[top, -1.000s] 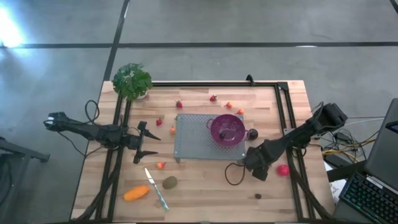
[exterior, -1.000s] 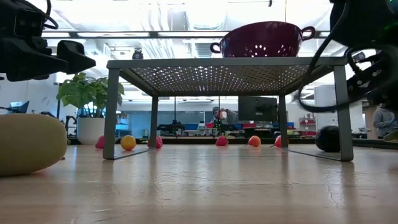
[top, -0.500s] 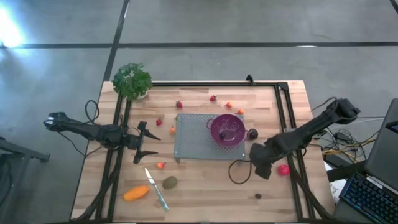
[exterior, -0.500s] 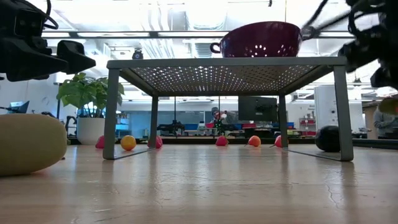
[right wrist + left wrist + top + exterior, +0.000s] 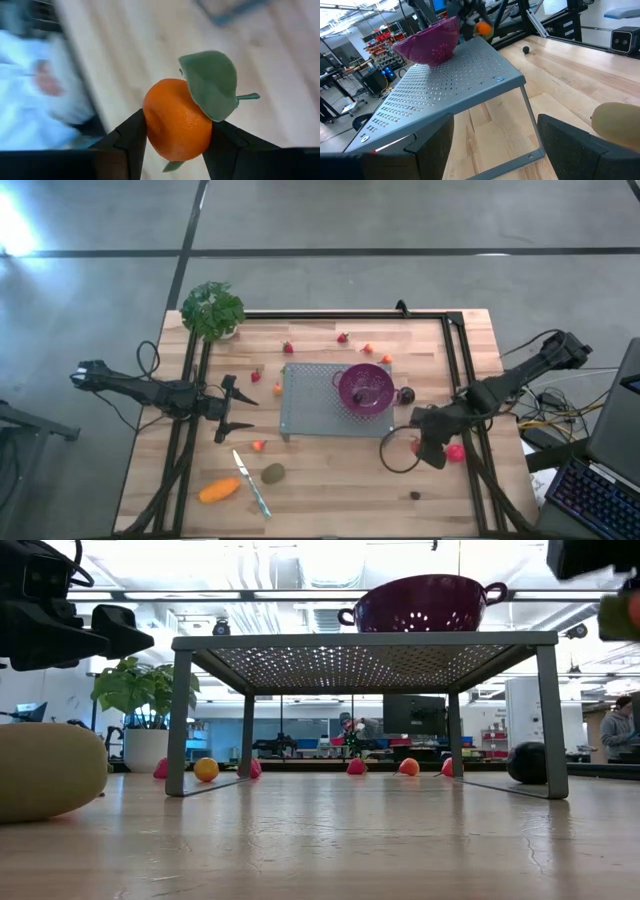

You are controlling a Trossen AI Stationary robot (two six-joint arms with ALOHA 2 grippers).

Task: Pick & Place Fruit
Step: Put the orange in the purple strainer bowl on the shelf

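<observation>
From above, the right gripper [image 5: 432,450] hangs near the colander [image 5: 365,388] on its rack [image 5: 310,415]; fruit lies scattered over the worktop [image 5: 330,490], so most work remains. Its wrist view shows jaws clamped on an orange [image 5: 177,120]. The left gripper [image 5: 228,409] waits, jaws apart.

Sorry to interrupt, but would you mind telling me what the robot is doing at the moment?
It is collecting fruit. The right gripper is shut on a small orange with a green leaf, held above the table's right side near the pink-red ball. The left gripper waits open at the left of the metal rack, which carries the purple colander.
</observation>
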